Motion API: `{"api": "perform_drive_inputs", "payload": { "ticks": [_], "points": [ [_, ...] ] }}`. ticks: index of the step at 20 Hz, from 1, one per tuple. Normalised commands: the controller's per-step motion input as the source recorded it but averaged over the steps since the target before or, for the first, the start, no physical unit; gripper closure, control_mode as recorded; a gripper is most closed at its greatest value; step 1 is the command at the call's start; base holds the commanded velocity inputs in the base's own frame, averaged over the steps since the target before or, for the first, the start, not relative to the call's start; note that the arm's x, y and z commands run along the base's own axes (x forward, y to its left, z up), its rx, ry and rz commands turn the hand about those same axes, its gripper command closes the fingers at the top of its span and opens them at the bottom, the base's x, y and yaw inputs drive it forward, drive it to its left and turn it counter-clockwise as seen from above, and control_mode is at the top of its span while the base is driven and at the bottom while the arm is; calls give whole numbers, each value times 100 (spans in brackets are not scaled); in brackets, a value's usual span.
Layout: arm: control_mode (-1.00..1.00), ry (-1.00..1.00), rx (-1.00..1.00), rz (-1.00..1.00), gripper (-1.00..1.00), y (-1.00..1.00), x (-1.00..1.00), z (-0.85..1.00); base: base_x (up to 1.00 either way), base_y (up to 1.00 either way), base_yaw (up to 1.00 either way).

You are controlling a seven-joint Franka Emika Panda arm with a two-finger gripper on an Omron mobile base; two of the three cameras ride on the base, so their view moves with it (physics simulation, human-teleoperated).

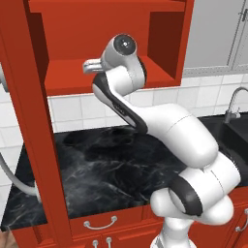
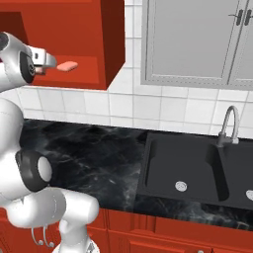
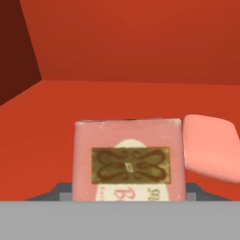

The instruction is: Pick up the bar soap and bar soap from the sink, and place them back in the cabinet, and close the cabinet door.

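Observation:
My gripper [image 3: 127, 193] is inside the open red cabinet [image 1: 111, 72], low over its shelf. It is shut on a block-shaped bar soap [image 3: 127, 157] with a pink face and a brown ornamented label, and a dark fingertip hugs each side. Just right of it, the salmon-pink rounded bar soap [image 3: 208, 147] lies on the shelf, touching or nearly touching the block. From the right base view, the salmon bar [image 2: 67, 65] lies just beyond my gripper [image 2: 49, 63]. The cabinet door [image 1: 29, 121] stands swung open at the left. The black sink [image 2: 163, 168] holds no soap.
A dark marble counter [image 1: 106, 169] runs under the cabinet, with red drawers [image 1: 99, 224] below. A curved silver faucet [image 2: 228, 123] stands behind the sink. A pale grey wall cabinet [image 2: 192, 39] hangs above the sink. The cabinet's left wall is close to my wrist.

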Motion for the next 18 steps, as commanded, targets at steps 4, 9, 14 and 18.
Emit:
{"api": "perform_drive_inputs", "payload": {
  "ticks": [4, 9, 14, 18],
  "points": [
    [-100, 0, 0, 0, 100, 19, 30, -16, 0, 0, 0],
    [-100, 0, 0, 0, 100, 17, 34, -8, 0, 0, 0],
    [-100, 1, 0, 0, 100, 14, 30, -5, 0, 0, 0],
    [-100, 9, 0, 1, 100, 16, 13, -1, 0, 0, 0]
  ]
}}
